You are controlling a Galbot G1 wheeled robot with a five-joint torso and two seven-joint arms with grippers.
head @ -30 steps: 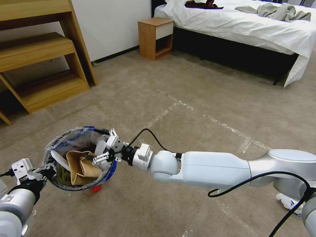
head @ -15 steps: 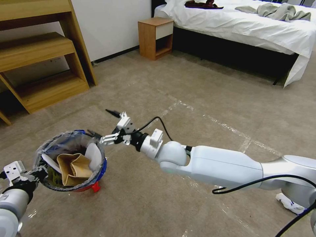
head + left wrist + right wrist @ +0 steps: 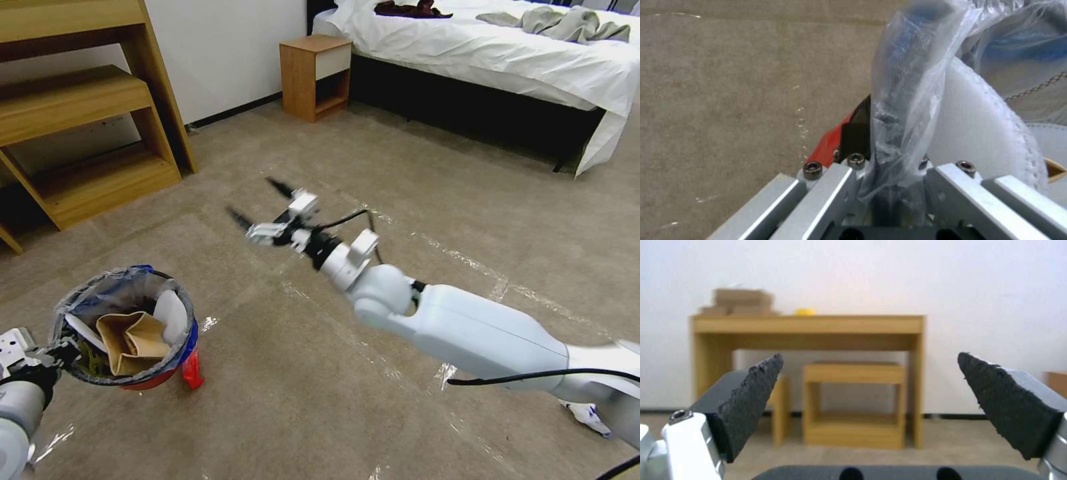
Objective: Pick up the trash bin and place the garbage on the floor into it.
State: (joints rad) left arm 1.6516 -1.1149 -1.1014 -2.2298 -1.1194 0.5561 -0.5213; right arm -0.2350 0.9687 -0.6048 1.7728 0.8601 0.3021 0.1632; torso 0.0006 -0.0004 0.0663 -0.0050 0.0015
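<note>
Left claw (image 3: pixel 57 349) clamped on trash bin (image 3: pixel 127 327) rim, bag (image 3: pixel 902 110) between fingers. Right claw (image 3: pixel 263 207) wide open, empty. Risk: liner slips, bin tips.

Trash bin (image 3: pixel 175 363): red base, blue upper band, lined with translucent grey plastic. Inside it were a tan paper bag (image 3: pixel 130 341) and a white slipper (image 3: pixel 171 315). Carpet (image 3: pixel 300 400) was beige-brown, crossed by shiny clear tape strips. Right gripper (image 3: pixel 260 203) had black pads (image 3: pixel 753 400); its arm was white.
</note>
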